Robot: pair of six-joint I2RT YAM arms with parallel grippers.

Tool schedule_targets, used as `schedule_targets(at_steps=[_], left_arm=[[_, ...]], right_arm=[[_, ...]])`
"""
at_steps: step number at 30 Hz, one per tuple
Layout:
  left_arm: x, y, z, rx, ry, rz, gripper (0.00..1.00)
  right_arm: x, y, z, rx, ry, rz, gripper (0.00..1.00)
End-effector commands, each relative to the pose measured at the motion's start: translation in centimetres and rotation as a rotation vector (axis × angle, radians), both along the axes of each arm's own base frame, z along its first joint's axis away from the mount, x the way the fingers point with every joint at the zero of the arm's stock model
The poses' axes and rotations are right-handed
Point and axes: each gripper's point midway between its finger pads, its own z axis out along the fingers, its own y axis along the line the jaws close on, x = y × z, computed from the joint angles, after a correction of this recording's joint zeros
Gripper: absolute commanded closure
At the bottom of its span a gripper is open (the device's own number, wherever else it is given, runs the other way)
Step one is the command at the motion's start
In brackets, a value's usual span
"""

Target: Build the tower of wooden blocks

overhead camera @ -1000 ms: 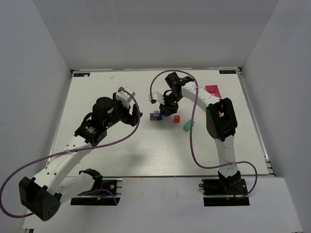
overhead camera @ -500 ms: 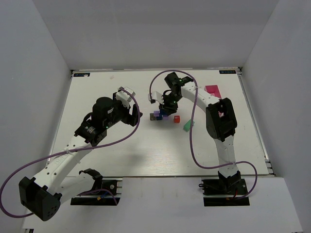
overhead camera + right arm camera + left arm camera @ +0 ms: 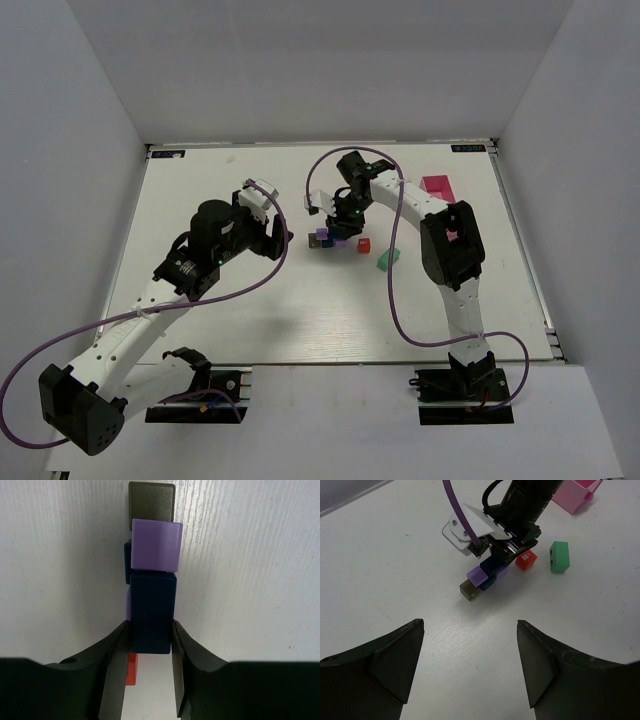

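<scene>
Overhead and wrist views of the counter (image 3: 220,300). The wood block tower (image 3: 333,238) stands close to the middle of the counter, slightly nearer the far edge than the near one. Seen from the right wrist, it forms a line: a dark grey block (image 3: 151,500) at the far end, then a purple block (image 3: 156,545), then a dark blue block (image 3: 152,611) with a sliver of purple showing at its left side. The right end effector (image 3: 151,630) is clamped on the dark blue block, one finger pressed to each side. A red block (image 3: 364,245) lies just beside the cluster toward the right edge, and a green block (image 3: 388,259) lies farther that way, apart from the rest. The pink tray (image 3: 437,186) sits near the far right corner. The left end effector (image 3: 470,655) hangs left of the cluster, its fingers spread and nothing between them, with the tower in its camera's view (image 3: 485,575).
</scene>
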Motion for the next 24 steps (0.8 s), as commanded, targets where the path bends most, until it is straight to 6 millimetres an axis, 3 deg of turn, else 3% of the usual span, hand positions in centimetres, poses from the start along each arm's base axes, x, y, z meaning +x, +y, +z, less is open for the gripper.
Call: schedule_targets(at_steps=[1, 6, 24], left_arm=[[-0.09, 0.24, 0.65, -0.008, -0.022, 0.004, 0.15], [-0.09, 0.24, 0.65, -0.008, -0.022, 0.004, 0.15], [-0.09, 0.24, 0.65, -0.008, -0.022, 0.004, 0.15]], right_arm=[[-0.14, 0.31, -0.05, 0.004, 0.007, -0.006, 1.00], [-0.22, 0.34, -0.16, 0.003, 0.009, -0.003, 0.99], [-0.22, 0.28, -0.12, 0.001, 0.007, -0.006, 0.81]])
